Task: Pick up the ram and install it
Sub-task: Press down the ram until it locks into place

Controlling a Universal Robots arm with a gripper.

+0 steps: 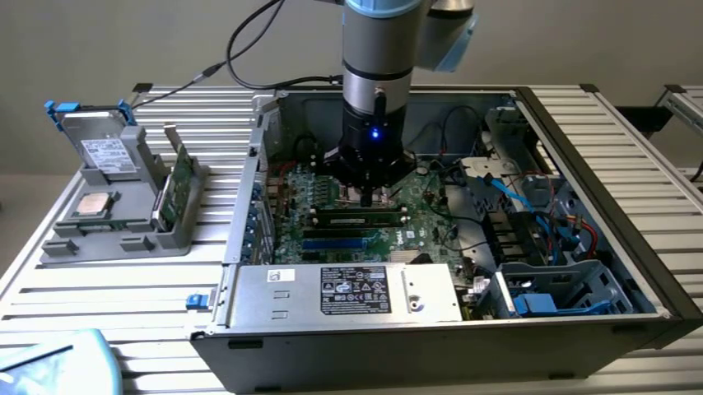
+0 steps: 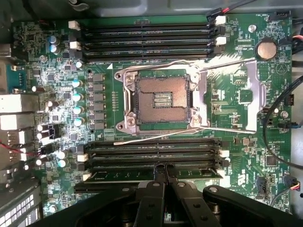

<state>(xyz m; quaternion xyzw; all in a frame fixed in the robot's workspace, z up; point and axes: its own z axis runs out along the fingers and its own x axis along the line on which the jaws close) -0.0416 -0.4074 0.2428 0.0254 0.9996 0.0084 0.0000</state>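
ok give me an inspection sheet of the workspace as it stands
surface: slatted metal table carrying an open computer case.
job's things: ram lying along a motherboard slot, directly under the gripper; processor socket open and bare.
clutter: grey holder on the exterior view's left with a silver processor chip, an upright green card and a drive.
gripper: gripper shut, tips at the ram's upper edge.
cables: black cable off the arm; blue cables inside the case.
surroundings: plain wall.
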